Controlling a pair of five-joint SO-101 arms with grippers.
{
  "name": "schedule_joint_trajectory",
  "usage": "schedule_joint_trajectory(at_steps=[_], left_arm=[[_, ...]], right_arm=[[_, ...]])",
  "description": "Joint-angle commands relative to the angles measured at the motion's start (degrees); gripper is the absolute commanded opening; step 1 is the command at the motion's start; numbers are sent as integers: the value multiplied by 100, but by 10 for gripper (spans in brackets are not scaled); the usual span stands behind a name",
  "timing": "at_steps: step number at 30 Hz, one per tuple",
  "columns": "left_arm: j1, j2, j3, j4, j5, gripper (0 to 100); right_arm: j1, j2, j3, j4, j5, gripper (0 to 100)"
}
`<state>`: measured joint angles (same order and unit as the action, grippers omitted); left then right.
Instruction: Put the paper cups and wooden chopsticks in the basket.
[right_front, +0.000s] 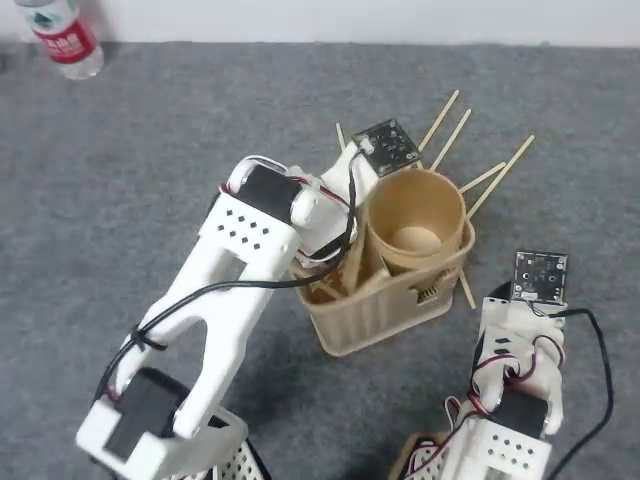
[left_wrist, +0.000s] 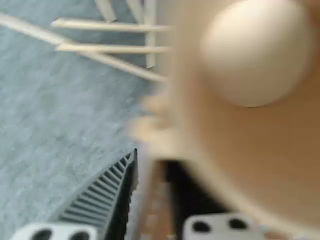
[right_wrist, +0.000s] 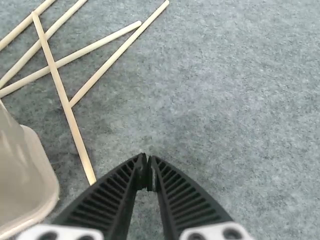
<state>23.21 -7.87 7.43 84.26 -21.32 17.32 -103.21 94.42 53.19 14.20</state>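
Observation:
A brown paper cup (right_front: 415, 225) stands upright in the beige slatted basket (right_front: 385, 315) at the middle of the grey carpet. My left gripper (right_front: 352, 255) is at the cup's left side, over the basket, closing on the basket's rim; in the left wrist view the cup (left_wrist: 250, 100) is very close and blurred beside one ribbed finger (left_wrist: 110, 195). Several wooden chopsticks (right_front: 500, 175) lie fanned out on the carpet behind and to the right of the basket. My right gripper (right_wrist: 148, 165) is shut and empty, low over the carpet right of the basket (right_wrist: 20, 180), near a chopstick (right_wrist: 62, 100).
A plastic bottle with a red label (right_front: 65, 35) lies at the far left corner by the wall. Bare carpet stretches to the left of the basket and to the right of the right arm (right_front: 520, 340).

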Motion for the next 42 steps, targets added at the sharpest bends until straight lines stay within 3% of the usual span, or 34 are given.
schedule_joint_trajectory(at_steps=[1, 9, 14, 27, 39, 42], left_arm=[[-141, -18, -84, 79, -167, 11], [-1380, 35, -884, 158, -246, 10], [-1758, 0, -901, 484, -818, 10], [-3033, 26, -1226, 519, -1389, 10], [-3068, 26, -1341, 870, -1697, 13], [-3112, -35, -1376, 756, -1530, 58]], right_arm=[[-4, -66, -35, -145, 88, 8], [-4, -66, -35, -145, 88, 8], [-4, -66, -35, -145, 88, 8], [-4, -66, -26, -145, 88, 8], [-4, -66, -26, -145, 88, 8], [-4, -66, -26, -145, 88, 8]])
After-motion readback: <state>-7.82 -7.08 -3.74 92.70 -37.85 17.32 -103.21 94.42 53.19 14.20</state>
